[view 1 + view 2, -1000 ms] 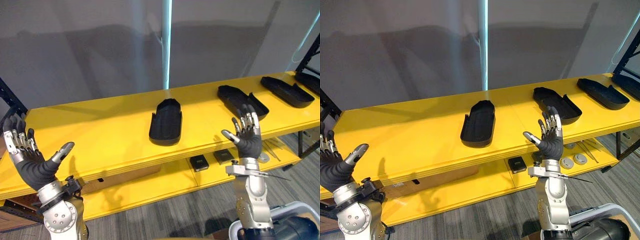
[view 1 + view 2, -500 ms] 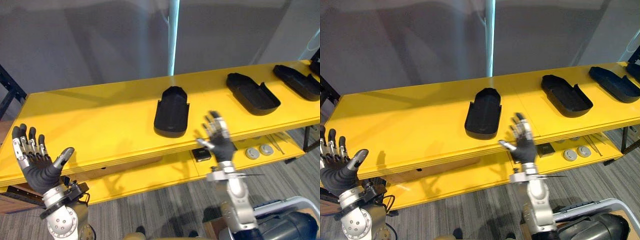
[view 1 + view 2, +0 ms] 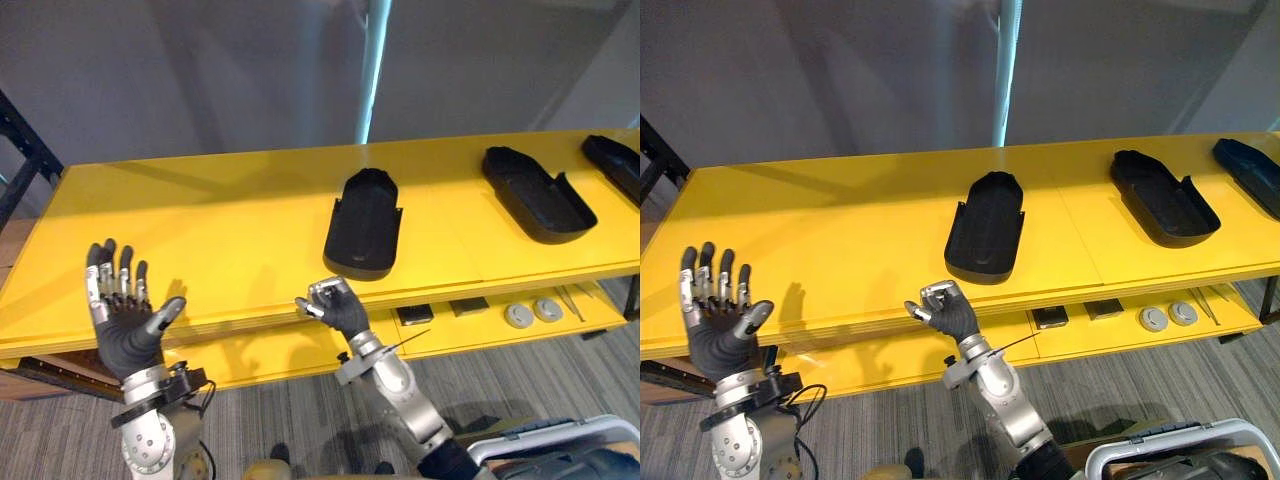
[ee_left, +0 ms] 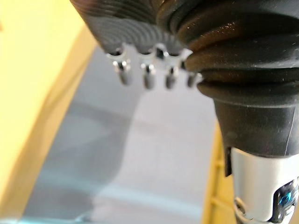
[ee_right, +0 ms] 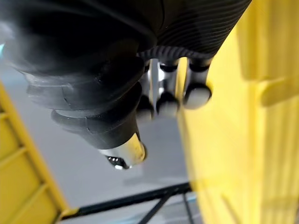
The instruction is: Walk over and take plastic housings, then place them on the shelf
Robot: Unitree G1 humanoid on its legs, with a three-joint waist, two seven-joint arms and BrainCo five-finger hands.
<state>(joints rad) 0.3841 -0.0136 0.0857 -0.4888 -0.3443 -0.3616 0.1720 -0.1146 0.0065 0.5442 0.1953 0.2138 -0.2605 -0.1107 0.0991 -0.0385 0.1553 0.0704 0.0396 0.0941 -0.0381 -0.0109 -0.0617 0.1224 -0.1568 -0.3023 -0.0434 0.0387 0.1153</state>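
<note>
Right hand (image 3: 335, 306) lowered, curled, matte black housing (image 3: 365, 220)

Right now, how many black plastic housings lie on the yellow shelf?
3, all on the top board: middle housing, right housing, and far-right housing, cut off by the view's edge. More may lie beyond it.

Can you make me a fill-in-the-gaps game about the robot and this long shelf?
1. The top of the shelf is coloured ___.
2. The plastic housing nearest the right robot hand is coloured ___.
3. The left robot hand has its fingers spread and holds ___.
4. The round discs lie on the ___ level of the shelf.
Missing words: yellow; black; nothing; lower.
</note>
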